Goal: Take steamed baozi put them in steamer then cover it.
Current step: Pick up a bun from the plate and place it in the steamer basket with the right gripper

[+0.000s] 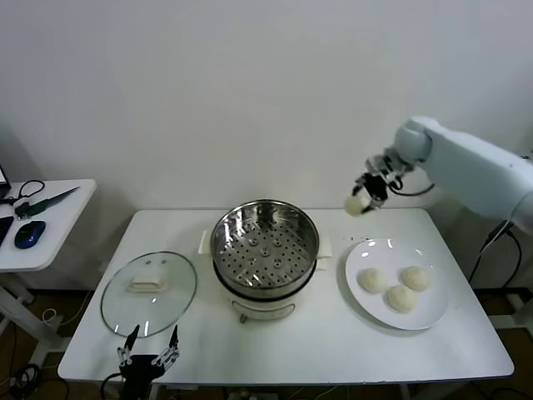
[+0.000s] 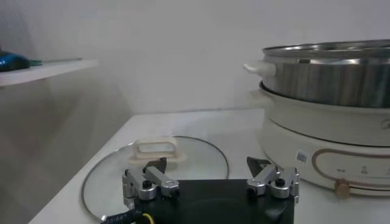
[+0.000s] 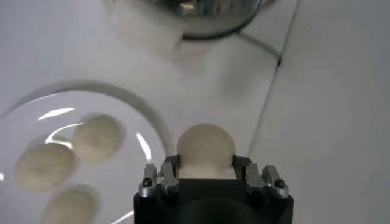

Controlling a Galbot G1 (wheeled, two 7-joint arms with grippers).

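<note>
Right jaws (image 1: pixel 360 202) grip one smooth round baozi (image 3: pixel 205 146) above the table; left jaws (image 1: pixel 148 344) open.

Right arm (image 1: pixel 475 171): smooth, glossy pale blue-white shell, thick tube with a rounded joint cap near the wrist. Thin black cable loops beside the wrist; another dark cable trails under the arm. Right gripper (image 1: pixel 366 196): small, dark, mixed black and metal parts. In the right wrist view its black block body carries two silver metal finger mounts with round screw heads, fingers (image 3: pixel 169 173) dark-tipped. Left gripper (image 1: pixel 148 354): black body, two slim dark fingers with silver links. In the left wrist view, silver hinged brackets with screws, black flat base, a yellow wire end at the edge.
</note>
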